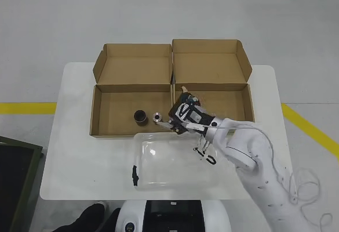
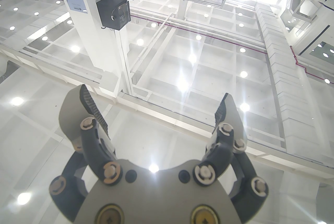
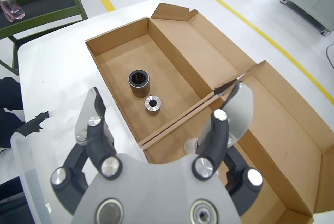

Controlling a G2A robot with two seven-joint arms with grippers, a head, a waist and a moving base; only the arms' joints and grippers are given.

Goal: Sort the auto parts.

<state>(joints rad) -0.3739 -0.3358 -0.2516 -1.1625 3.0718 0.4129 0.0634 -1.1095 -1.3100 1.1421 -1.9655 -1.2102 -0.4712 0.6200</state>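
Two open cardboard boxes stand side by side on the white table. The left box holds a black cylindrical bushing and a small silver ring-shaped part close beside it. My right gripper hovers open over the near end of the wall between the two boxes, a little way from the silver part, with nothing between its fingers. The right box holds a small white object. My left gripper is open, empty and points up at the ceiling.
A clear plastic bin sits in front of the boxes, with a black scrap at its rim. Both box lids stand open at the far side. A green shelf stands beyond the table's left edge.
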